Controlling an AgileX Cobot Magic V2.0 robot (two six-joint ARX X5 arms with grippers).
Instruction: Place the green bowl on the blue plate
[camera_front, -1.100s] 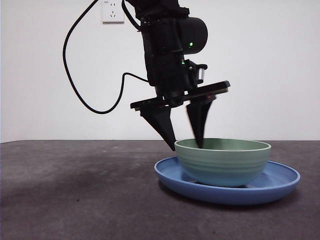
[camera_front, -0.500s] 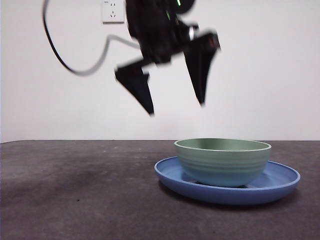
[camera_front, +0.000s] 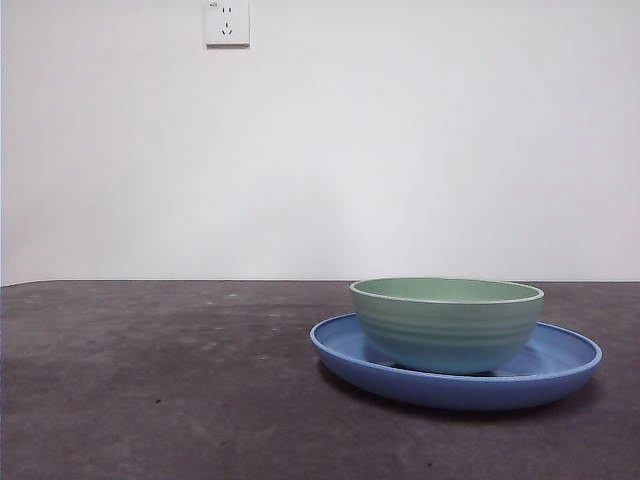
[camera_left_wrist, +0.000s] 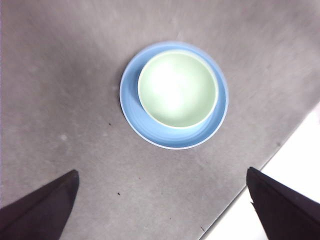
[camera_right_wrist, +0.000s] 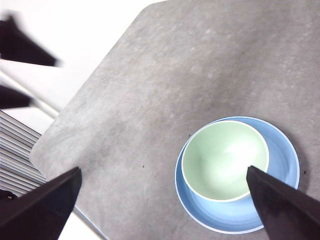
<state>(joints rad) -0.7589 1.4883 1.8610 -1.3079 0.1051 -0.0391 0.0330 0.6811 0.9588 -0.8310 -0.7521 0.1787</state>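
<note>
The green bowl (camera_front: 447, 322) sits upright inside the blue plate (camera_front: 565, 368) on the dark table, right of centre in the front view, with no arm showing there. High above them, my left gripper (camera_left_wrist: 163, 171) is open and holds nothing; bowl (camera_left_wrist: 177, 88) and plate (camera_left_wrist: 139, 122) lie far below it. My right gripper (camera_right_wrist: 164, 168) is also open and empty, high over the table, with the bowl (camera_right_wrist: 224, 160) and plate (camera_right_wrist: 280, 210) beneath. The left gripper (camera_right_wrist: 44, 82) appears blurred beyond the table's edge in the right wrist view.
A dark grey mat (camera_front: 150, 390) covers the table. A white wall with a socket (camera_front: 227, 22) stands behind. The mat's edge (camera_left_wrist: 260, 165) and a white surface beyond it show in the left wrist view.
The gripper that stood at the bowl's rim has risen and left the front view. Bowl and plate have stayed in place.
</note>
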